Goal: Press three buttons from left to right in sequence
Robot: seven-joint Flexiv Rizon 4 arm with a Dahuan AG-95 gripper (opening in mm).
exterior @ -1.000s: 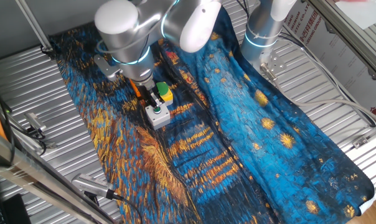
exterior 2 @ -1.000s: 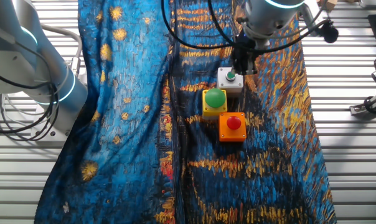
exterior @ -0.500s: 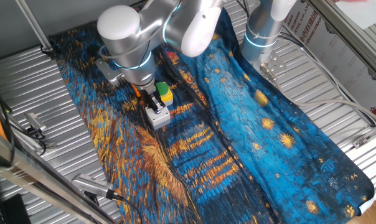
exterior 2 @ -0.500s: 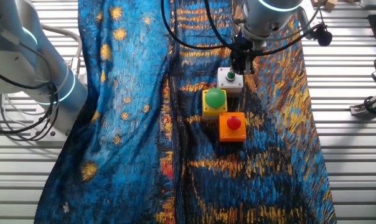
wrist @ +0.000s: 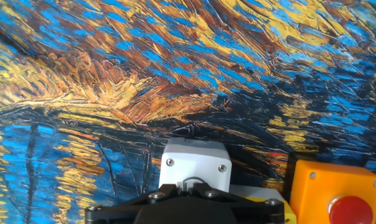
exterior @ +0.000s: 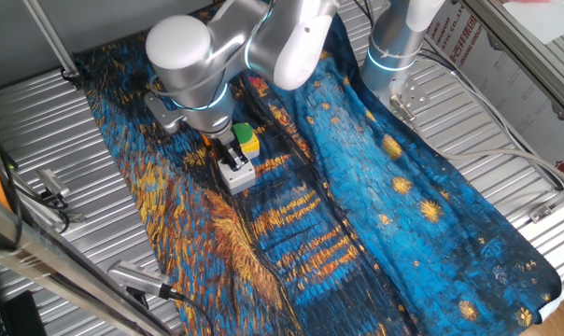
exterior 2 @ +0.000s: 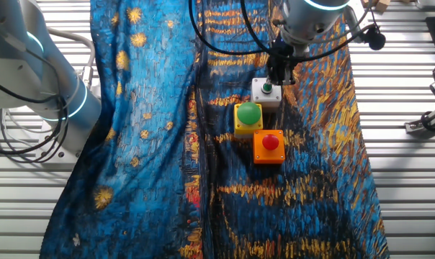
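Observation:
Three button boxes sit in a row on the painted cloth. The orange box with a red cap [exterior 2: 268, 146] and the yellow box with a large green cap [exterior 2: 248, 116] stand free. My gripper [exterior 2: 278, 78] hangs right over the grey-white box [exterior 2: 266, 93], next to its small green cap [exterior 2: 267, 88]. Its fingers look pressed together. In one fixed view the gripper [exterior: 232, 155] hides that cap on the grey-white box [exterior: 238, 175]. I cannot tell whether it touches the cap. The hand view shows the grey-white box [wrist: 195, 163] and the orange box [wrist: 333, 185].
The blue and orange painted cloth [exterior 2: 153, 108] covers the middle of the ribbed metal table [exterior 2: 412, 165]. A second robot arm [exterior 2: 37, 65] stands at the table's side. Clamps and cables [exterior: 49, 191] lie on the bare metal beside the cloth.
My gripper has shifted a little over the grey-white box, and it now hides the small green cap in one fixed view. The boxes have not moved.

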